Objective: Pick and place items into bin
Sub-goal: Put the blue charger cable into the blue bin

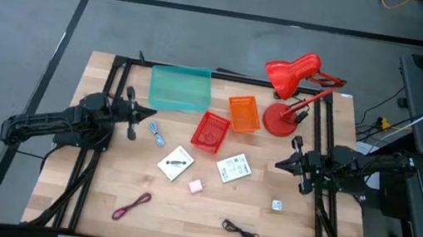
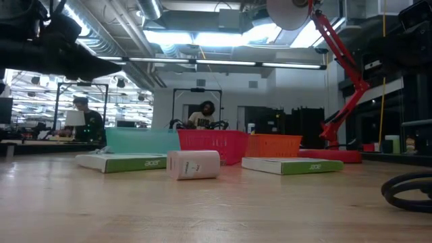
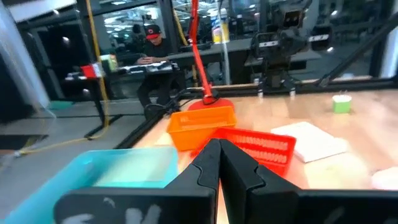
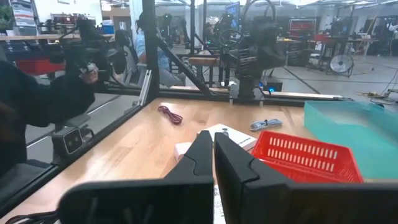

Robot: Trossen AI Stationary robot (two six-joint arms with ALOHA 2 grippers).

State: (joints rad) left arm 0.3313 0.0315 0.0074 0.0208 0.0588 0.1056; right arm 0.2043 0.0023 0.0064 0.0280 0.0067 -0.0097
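Note:
The items lie loose on the wooden table: two white printed packets (image 1: 176,163) (image 1: 233,168), a pink cube (image 1: 195,186), a tiny pale cube (image 1: 277,204), a blue-grey cable (image 1: 158,134), a maroon cable (image 1: 131,205) and a black cable (image 1: 239,230). Behind them stand a teal bin (image 1: 180,87), a red basket (image 1: 210,131) and an orange bin (image 1: 244,113). My left gripper (image 1: 145,114) hovers shut at the table's left, pointing level toward the bins (image 3: 219,146). My right gripper (image 1: 279,164) hovers shut at the right, beside the right packet (image 4: 213,140). Neither holds anything.
A red desk lamp (image 1: 290,97) stands at the far right corner, its base beside the orange bin. A black frame (image 1: 113,104) runs around the table. People sit at desks in the room beyond. Bare wood shows along the near edge between the cables.

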